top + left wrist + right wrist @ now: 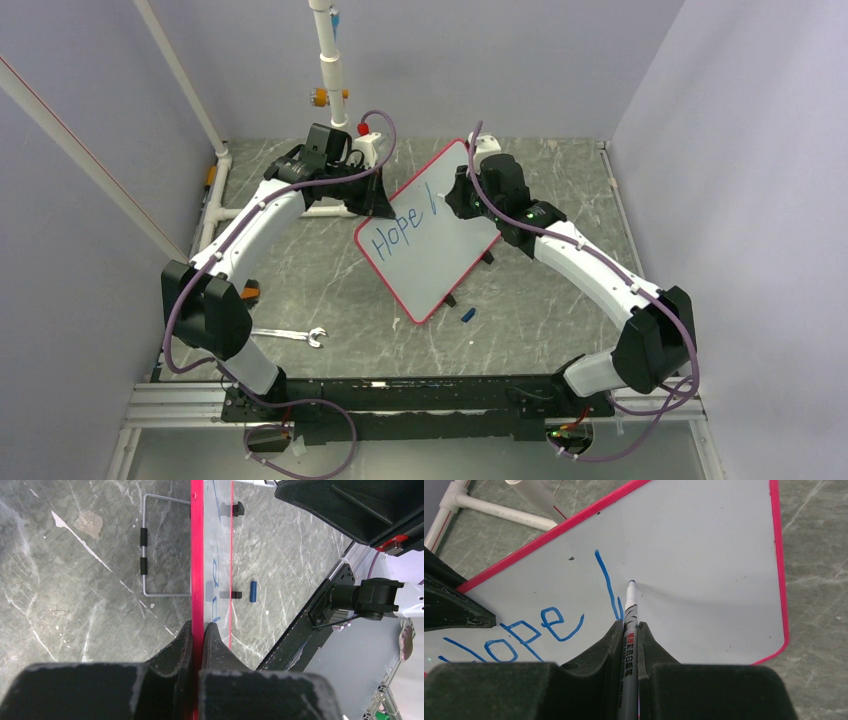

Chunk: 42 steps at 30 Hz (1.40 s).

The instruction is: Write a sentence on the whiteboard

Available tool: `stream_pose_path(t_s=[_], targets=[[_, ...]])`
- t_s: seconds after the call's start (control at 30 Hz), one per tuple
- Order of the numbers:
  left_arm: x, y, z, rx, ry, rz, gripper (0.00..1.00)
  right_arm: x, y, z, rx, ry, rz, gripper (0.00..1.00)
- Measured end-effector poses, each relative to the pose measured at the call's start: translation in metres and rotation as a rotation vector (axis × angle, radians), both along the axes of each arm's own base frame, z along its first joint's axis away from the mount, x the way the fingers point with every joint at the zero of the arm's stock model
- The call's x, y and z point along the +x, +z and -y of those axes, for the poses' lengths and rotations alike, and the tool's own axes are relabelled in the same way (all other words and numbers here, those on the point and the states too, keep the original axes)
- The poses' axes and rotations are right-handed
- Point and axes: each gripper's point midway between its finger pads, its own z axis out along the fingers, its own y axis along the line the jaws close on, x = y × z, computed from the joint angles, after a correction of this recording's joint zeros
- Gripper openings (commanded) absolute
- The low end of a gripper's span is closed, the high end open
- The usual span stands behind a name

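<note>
**Position.** We find the whiteboard (430, 235) at the centre of the top view. It is held tilted over the marbled counter (560, 300), with one corner pointing to the lower middle of the frame. We cannot tell whether its feet touch the counter.

**Grip.** The left fingers (184, 642) are closed on the red border at the board's upper left edge. The left wrist view shows the rim pinched between both pads. The right fingers (610, 642) are closed on a marker (631, 605). Its tip is at the white face just right of the last stroke, but we cannot confirm contact.

**Progress.** The sentence (539, 630) reads "Hope" plus one tall blue stroke. We judge the writing to be at an early stage.

**Handling, in our judgement.** The board looks thin, light and stiff, with a slick face. Pen pressure could pivot it about a single pinch. The hold therefore belongs on the border, clear of the ink, which would likely smear.

**Count.**
- One whiteboard.
- One marker.
- One blue marker cap (468, 314), on the counter below the board.
- One wrench (290, 335), at lower left.
- Two black feet (450, 299), on the board's lower right edge.
- One wire loop (145, 545), meeting the rim in the left wrist view.
</note>
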Motion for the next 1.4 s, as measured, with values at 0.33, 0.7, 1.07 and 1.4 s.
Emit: stream_pose_path(t_s=[0.33,0.7,1.07,1.4], targets=[[0.0,-0.001,0.0,0.002,0.002,-0.001,0.0,-0.004,-0.008,0.0,0.006,0.015,-0.01,0.0],[0.0,0.0,0.0,0.001,0.0,0.0,0.0,-0.01,-0.013,0.004,-0.001,0.015,-0.02,0.0],[0.0,0.0,0.0,0.0,-0.001,0.0,0.0,-0.008,0.015,0.002,0.027,0.017,0.023,0.0],[0.0,0.0,0.0,-0.001,-0.001,0.0,0.0,0.01,0.02,-0.009,0.04,0.014,0.032,0.0]])
